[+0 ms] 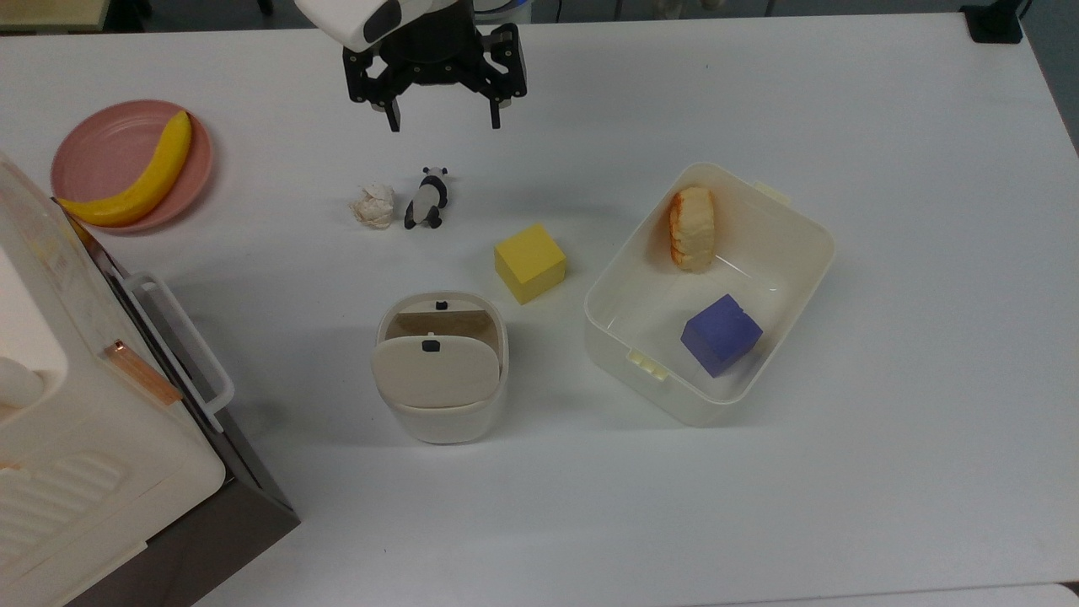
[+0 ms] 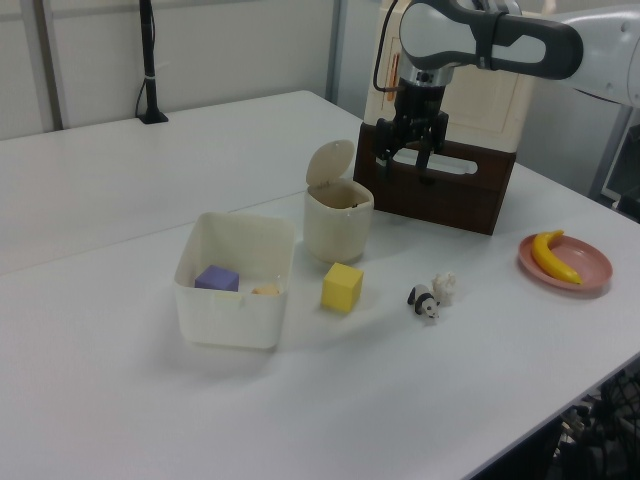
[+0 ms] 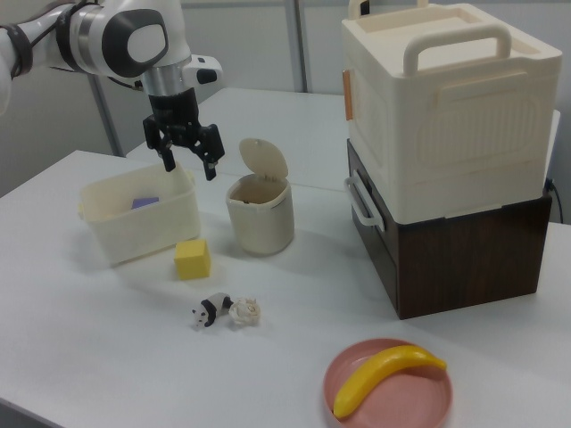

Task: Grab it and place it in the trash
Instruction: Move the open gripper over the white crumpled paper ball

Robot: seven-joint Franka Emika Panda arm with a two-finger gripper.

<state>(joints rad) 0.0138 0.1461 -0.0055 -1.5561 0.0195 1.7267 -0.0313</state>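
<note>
**Overhead, jaws spread, paper untouched**

Plainly, the black two-finger gripper [image 1: 444, 125] hangs high and empty, jaws wide, likely for a straight descent. The small crumpled whitish paper ball [image 1: 373, 206] lies on the table beside the panda figurine [image 1: 427, 198]; the rounded cream swing-lid bin [image 1: 440, 367] stands open nearby.

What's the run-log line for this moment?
gripper: open, raised, empty | paper ball: on table beside panda toy | trash bin: flap open | step: grasp not begun
</note>
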